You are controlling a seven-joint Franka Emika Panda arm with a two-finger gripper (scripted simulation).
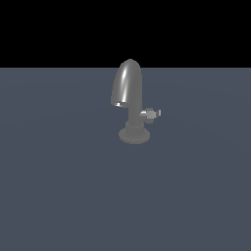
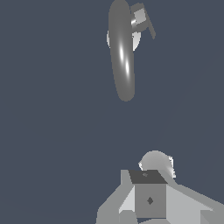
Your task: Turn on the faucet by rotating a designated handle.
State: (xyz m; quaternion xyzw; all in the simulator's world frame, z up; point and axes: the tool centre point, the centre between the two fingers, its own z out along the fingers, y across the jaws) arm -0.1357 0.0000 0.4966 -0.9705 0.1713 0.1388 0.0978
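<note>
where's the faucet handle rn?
In the exterior view the handle sticks out sideways from the faucet stem toward that view's right, below the domed spout and just above the round base.

We see the faucet (image 1: 129, 93) in plain metallic grey, with a bright white streak of shine running down its domed spout and a small white glint at the spout's lower edge. Its round base is a duller, flatter grey. The handle (image 1: 150, 114) reads silvery grey, paler at its blocky tip. The floor (image 1: 59, 186) is an even slate blue-grey, no pattern, and above it the backdrop (image 1: 49, 29) is solid black. In the wrist view the arm's body (image 2: 151, 199) shows light and mid grey faces, one carrying a small dark diamond mark.
</note>
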